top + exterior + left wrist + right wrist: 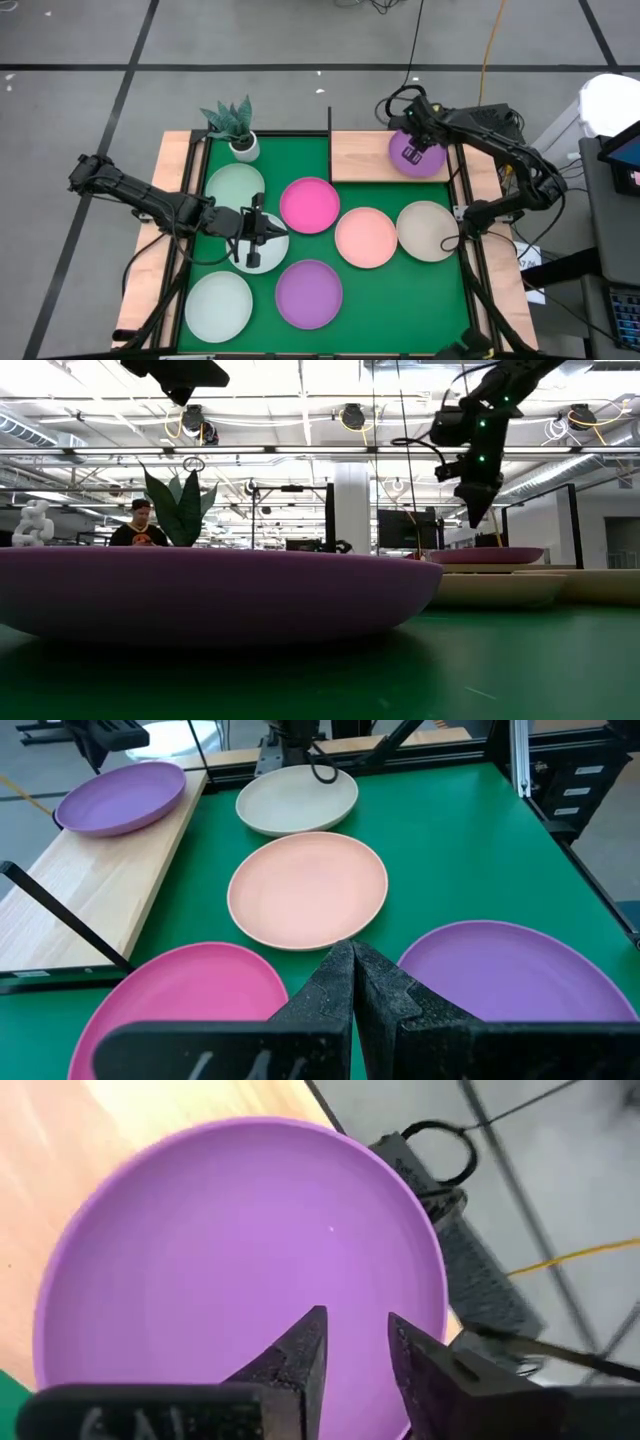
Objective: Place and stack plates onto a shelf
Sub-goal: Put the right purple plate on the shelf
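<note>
Right gripper hovers over the purple plate lying on the shelf, at its right end, fingers slightly apart and holding nothing. Left gripper sits above a mint plate on the green mat, its fingers pressed together, with the pink plate just beyond.

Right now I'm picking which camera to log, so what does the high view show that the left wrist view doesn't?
Only the high view shows the mint plates, the potted plant, both arms, and the right gripper over the shelf.

Only the left wrist view shows the left gripper fingers pressed together up close.

Both show the purple plate on the shelf, the wooden shelf, and the pink plate, salmon plate, beige plate and second purple plate.
</note>
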You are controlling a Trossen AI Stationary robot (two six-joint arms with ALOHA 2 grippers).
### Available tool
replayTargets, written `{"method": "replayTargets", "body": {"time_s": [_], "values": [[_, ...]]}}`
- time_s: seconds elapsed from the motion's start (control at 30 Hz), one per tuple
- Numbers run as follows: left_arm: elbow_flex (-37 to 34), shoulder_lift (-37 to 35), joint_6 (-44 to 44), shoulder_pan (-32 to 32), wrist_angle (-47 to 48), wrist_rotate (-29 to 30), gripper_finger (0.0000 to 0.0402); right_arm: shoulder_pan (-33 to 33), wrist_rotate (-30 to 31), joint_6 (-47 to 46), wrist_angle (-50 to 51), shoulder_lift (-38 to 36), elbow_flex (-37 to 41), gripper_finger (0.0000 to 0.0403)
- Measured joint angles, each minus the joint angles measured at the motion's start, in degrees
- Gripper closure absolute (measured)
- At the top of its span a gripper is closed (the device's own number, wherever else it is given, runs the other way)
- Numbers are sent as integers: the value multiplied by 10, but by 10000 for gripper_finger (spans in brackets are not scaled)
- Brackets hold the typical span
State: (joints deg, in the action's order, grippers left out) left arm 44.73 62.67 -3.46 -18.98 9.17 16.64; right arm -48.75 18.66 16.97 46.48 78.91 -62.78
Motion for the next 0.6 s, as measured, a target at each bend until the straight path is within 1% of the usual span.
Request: {"method": "replayTargets", "body": {"time_s": [0.17,0.27,0.5,0.6], "values": [[0,0,2,0,0,0,398,42,8,-17,3,6,0,335],[0,0,3,0,0,0,398,47,6,-28,-3,15,7,354],[0,0,0,0,0,0,398,45,-6,-28,-83,48,81,388],[0,0,-2,0,0,0,398,45,-2,-28,-92,56,102,395]]}}
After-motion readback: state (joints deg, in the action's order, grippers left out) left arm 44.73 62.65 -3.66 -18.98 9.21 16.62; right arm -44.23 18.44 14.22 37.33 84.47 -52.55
